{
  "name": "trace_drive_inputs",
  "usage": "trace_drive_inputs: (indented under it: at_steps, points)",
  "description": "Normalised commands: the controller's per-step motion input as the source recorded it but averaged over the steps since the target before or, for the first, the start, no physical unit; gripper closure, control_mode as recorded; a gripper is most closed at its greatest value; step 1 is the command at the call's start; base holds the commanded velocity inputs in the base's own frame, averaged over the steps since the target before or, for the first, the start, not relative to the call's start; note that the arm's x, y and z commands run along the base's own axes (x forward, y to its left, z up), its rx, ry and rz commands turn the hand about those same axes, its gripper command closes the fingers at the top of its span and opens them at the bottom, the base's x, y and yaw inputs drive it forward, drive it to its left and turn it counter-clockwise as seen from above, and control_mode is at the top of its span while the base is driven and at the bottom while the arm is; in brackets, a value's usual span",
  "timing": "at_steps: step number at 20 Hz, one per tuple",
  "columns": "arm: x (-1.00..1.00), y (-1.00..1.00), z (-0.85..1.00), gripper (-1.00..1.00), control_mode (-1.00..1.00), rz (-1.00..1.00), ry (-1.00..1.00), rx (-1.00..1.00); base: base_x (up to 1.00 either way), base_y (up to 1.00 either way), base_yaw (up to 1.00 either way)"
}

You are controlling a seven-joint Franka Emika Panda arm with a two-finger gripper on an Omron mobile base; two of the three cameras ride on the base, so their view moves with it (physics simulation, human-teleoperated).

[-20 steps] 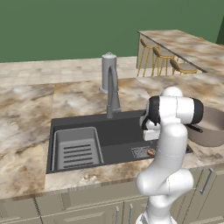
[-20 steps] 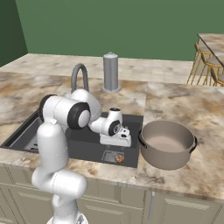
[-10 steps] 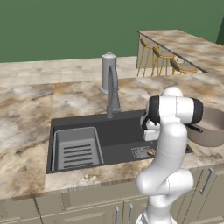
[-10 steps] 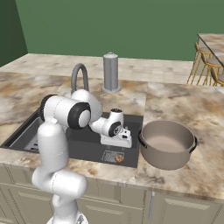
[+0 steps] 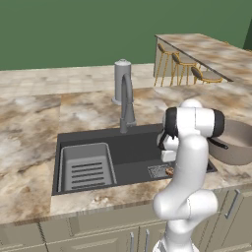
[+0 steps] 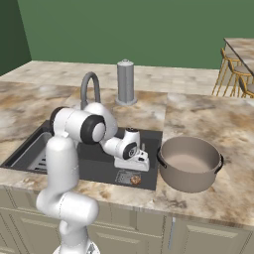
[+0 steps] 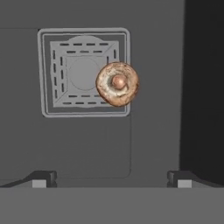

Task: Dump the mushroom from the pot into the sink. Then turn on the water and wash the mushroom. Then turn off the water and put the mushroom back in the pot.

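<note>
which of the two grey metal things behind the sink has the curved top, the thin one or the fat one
The thin one: the faucet, whose spout arches over the sink. The fat cylinder stands straight with a domed cap, farther back on the counter.

gap between fingers: jaws stand wide apart; bare sink floor (image 7: 148,144) lies between the two fingertips (image 7: 41,178), nothing in that lane.
ahead of fingers: the mushroom (image 7: 117,84) lies straight ahead, roughly on the centre line, well apart from both tips; open floor all the way to it.
under the mushroom: it overlaps the edge of the square drain grate (image 7: 70,72); the grate is flat and blocks nothing.
outboard of one fingertip: dark sink wall (image 7: 203,87) runs alongside, near that tip; little room on that side.
outboard of the other fingertip: flat open floor.
above the sink: faucet (image 6: 89,89) arches at the back rim, well clear of the gripper (image 6: 144,158).
beside the sink: pot (image 6: 191,161) stands on the counter, just past the sink's edge.
</note>
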Motion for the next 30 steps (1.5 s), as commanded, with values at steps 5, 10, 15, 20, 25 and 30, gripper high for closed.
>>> trace_drive_inputs:
  at_steps: [5, 10, 15, 20, 25, 30]
  points:
    - [0.0, 0.0, -0.13, -1.0, -1.0, 0.0, 0.0, 0.0, 0.0, 0.0, 0.0]
    - [0.0, 0.0, -0.08, -1.0, -1.0, 0.0, -0.01, 0.0, 0.0, 0.0, 0.0]
    - [0.0, 0.0, -0.12, -1.0, -1.0, 0.0, 0.0, 0.0, 0.0, 0.0, 0.0]
    - [0.02, 0.02, -0.15, -1.0, -1.0, 0.0, 0.0, 0.0, 0.0, 0.0, 0.0]
    - [0.06, 0.0, -0.1, -1.0, -1.0, 0.0, 0.0, 0.0, 0.0, 0.0, 0.0]
    - [0.12, 0.0, -0.11, -1.0, -1.0, 0.0, 0.0, 0.0, 0.0, 0.0, 0.0]
